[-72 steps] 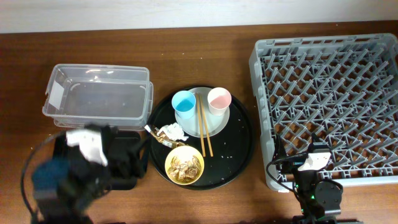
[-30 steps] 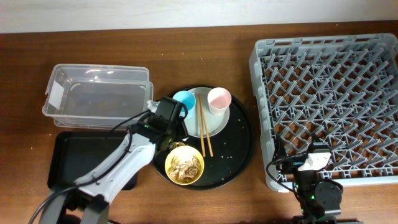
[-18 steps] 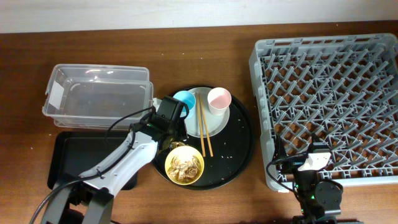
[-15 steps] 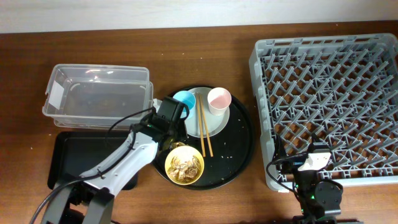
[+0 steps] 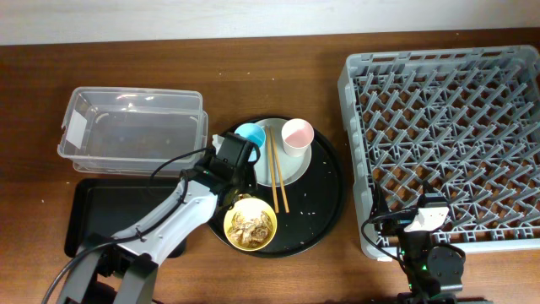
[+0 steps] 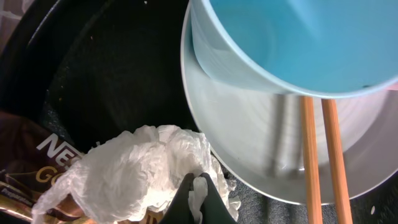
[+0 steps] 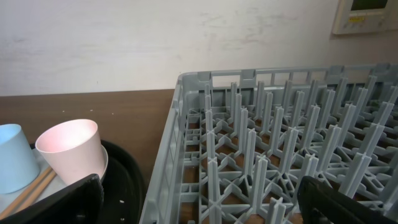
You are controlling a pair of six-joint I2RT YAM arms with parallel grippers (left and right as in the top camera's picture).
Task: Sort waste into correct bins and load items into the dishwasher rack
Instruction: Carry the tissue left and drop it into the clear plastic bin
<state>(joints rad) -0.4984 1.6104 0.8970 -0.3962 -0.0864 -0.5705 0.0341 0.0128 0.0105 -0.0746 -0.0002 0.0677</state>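
Low in the left-wrist view, the left arm's (image 5: 180, 211) jaws are drawn almost together, pinching what looks like a thin fold of the crumpled white tissue (image 6: 134, 171). The tissue lies on the round black tray (image 6: 106, 74), just beside the rim of the pale plate (image 6: 249, 146) and partly over the brown-gold wrapper (image 6: 22, 174) in the lower left corner.

The grip looks shallow — only an edge of paper sits between the tips. To do this step well I would lift straight up and slowly. That should let the tissue peel off the wrapper instead of dragging it along, and keep it clear of the light-blue cup (image 6: 280, 43) looming in the upper right and the chopsticks (image 6: 323, 162) at the right. If the fold starts to slip, set down and take a deeper bite into the wad.

Both bins lie toward the left of the overhead view: the clear tub (image 5: 135, 131) above, the shallow black tray (image 5: 101, 215) below it. Nothing marks which one takes paper.

The right arm's jaws are spread wide near the lower left corner of the dishwasher rack (image 5: 447, 127), holding nothing.
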